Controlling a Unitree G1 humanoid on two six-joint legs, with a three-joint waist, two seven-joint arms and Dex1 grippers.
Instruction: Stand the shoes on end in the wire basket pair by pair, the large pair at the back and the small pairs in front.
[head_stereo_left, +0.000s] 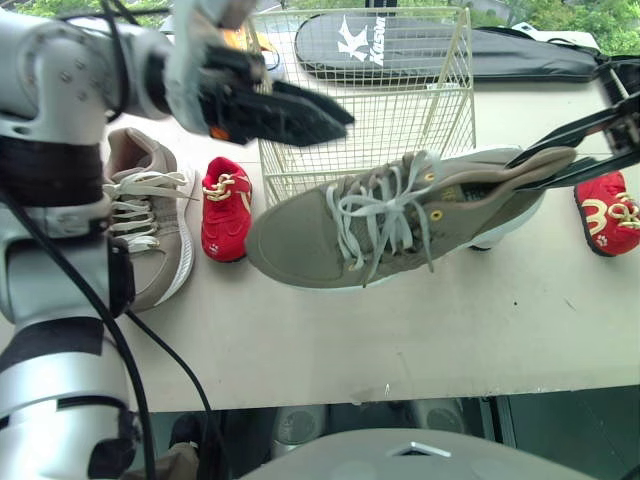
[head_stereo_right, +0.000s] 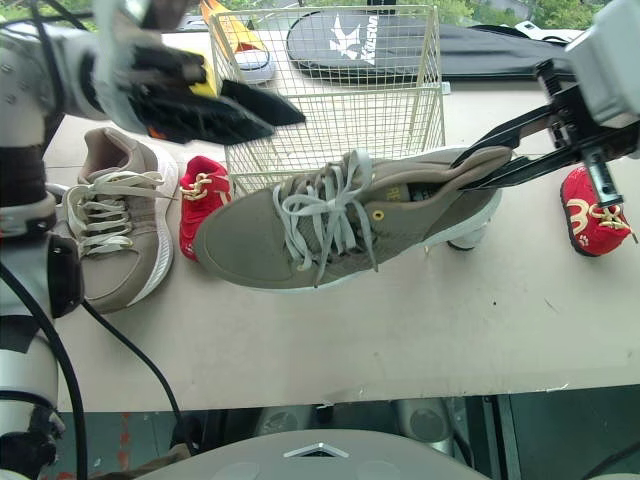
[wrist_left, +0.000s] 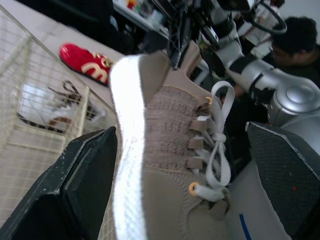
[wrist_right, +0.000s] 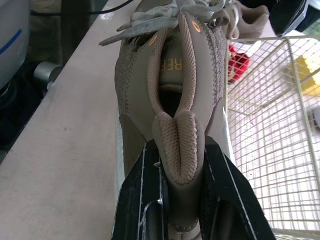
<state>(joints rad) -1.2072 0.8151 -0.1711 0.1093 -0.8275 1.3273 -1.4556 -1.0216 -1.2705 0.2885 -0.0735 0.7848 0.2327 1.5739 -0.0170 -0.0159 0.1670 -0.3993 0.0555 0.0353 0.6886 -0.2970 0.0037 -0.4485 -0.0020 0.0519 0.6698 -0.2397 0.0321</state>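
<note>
A large taupe shoe (head_stereo_left: 390, 225) with pale laces hangs roughly level, sole down, above the table, in front of the wire basket (head_stereo_left: 400, 90). My right gripper (head_stereo_left: 525, 170) is shut on its heel collar, both fingers outside the shoe, one on each side. My left gripper (head_stereo_left: 335, 125) is open, hovering above the shoe's toe near the basket's front left corner; in the left wrist view the white sole (wrist_left: 127, 150) lies between its spread fingers (wrist_left: 75, 185). The matching taupe shoe (head_stereo_left: 150, 220) rests on the table at the left. Small red shoes lie left (head_stereo_left: 225, 210) and right (head_stereo_left: 608, 215).
The basket is empty and stands upright at mid-table. A small yellow shoe (head_stereo_right: 235, 40) and a black racket bag (head_stereo_left: 450, 45) lie behind it. Something white (head_stereo_left: 498, 235) is half hidden behind the held shoe. A person (wrist_left: 295, 45) shows in the left wrist view.
</note>
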